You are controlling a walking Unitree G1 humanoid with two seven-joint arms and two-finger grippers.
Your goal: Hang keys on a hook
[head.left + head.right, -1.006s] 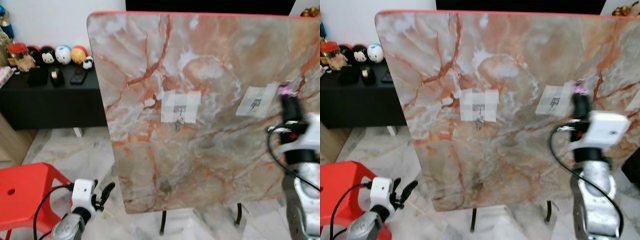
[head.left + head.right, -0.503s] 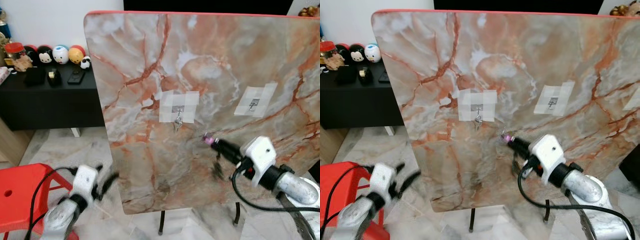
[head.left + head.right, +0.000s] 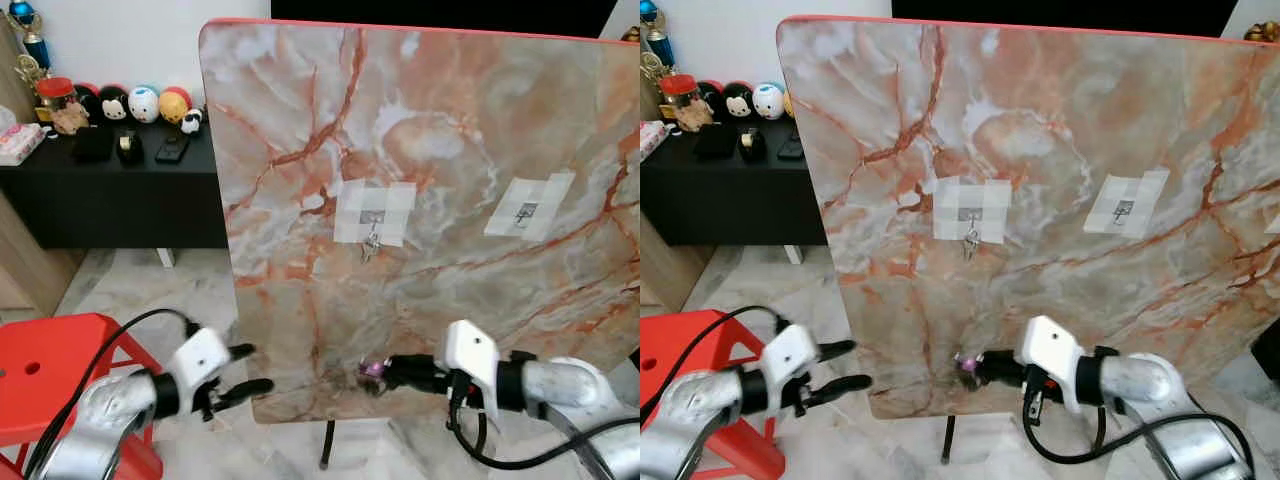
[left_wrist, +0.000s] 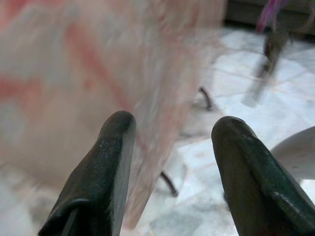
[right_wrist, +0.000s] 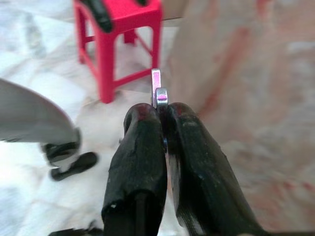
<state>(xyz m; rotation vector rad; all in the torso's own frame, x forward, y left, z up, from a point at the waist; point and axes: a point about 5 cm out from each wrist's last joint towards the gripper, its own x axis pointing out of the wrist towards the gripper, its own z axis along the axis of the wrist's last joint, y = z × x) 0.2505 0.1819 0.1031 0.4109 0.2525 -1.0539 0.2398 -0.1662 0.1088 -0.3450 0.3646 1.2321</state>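
In the eye views, one large marble-patterned board with a red edge [image 3: 420, 200] is standing upright on thin dark legs, and two pale taped patches are sitting on its face, each carrying a small metal hook: the left hook [image 3: 373, 222] is already holding a small silver key bunch [image 3: 369, 245], while the right hook [image 3: 525, 211] is hanging bare. The right tool [image 3: 372, 369] is reaching across low in front of the board's lower edge, its two black fingers pressed together on a pink-purple metal clip with keys hanging from it. The left tool [image 3: 245, 370] is hovering just beside the board's lower left corner with its fingers spread apart, gripping nothing. One red plastic stool [image 3: 50, 370] is standing on the pale marble floor [image 3: 150, 290], and a black tabletop [image 3: 110, 165] along the white wall is carrying a row of round plush toys [image 3: 145, 103]. In the left wrist view, the two dark fingers [image 4: 106, 167] are standing apart, framing the blurred board edge. In the right wrist view, the fingers [image 5: 142, 162] are squeezing the pink-purple metal clip [image 5: 157, 93], with the red stool [image 5: 123, 39] beyond.
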